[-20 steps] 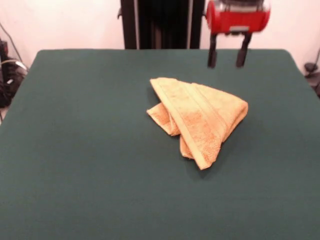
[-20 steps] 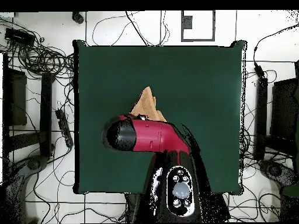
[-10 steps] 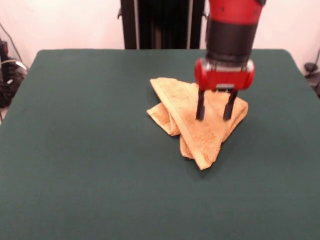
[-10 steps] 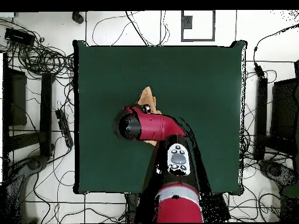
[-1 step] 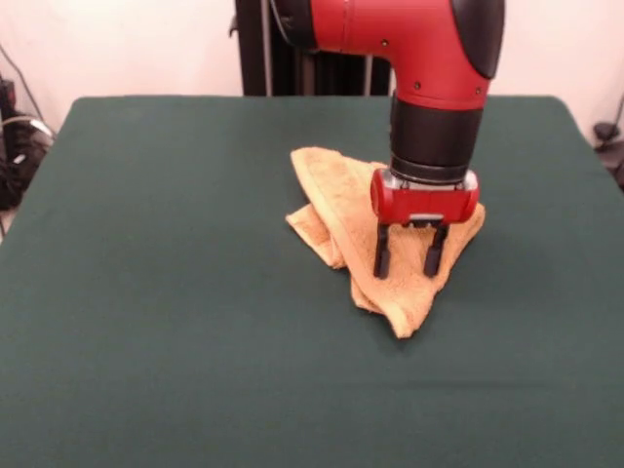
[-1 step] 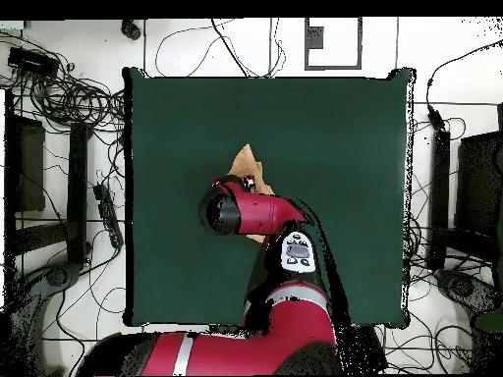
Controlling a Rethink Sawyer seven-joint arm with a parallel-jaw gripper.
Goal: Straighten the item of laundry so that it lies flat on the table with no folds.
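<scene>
The pincer [image 5: 408,261] hangs from the red arm [image 5: 429,58] with its two black fingers [image 5: 382,255] pointing straight down and standing apart, nothing between them. Both tips sit over the towel [image 5: 341,210], at its near right part; they seem to touch the cloth, though the front view does not make contact certain.

The towel lies a little right of the counter's [image 5: 156,292] middle in the front view, well away from every edge. It is not flat: it is folded into a rough triangle, with a long fold running from its far left corner down to a point at the near side. A smaller flap sticks out at the left from under the top layer. A woven band runs along the upper layer.

From overhead, the arm's red wrist [image 6: 241,211] covers most of the towel [image 6: 246,160], so only a tan pointed tip shows beyond it, toward the top of the view. Cables and black stands lie on the floor around the counter.
</scene>
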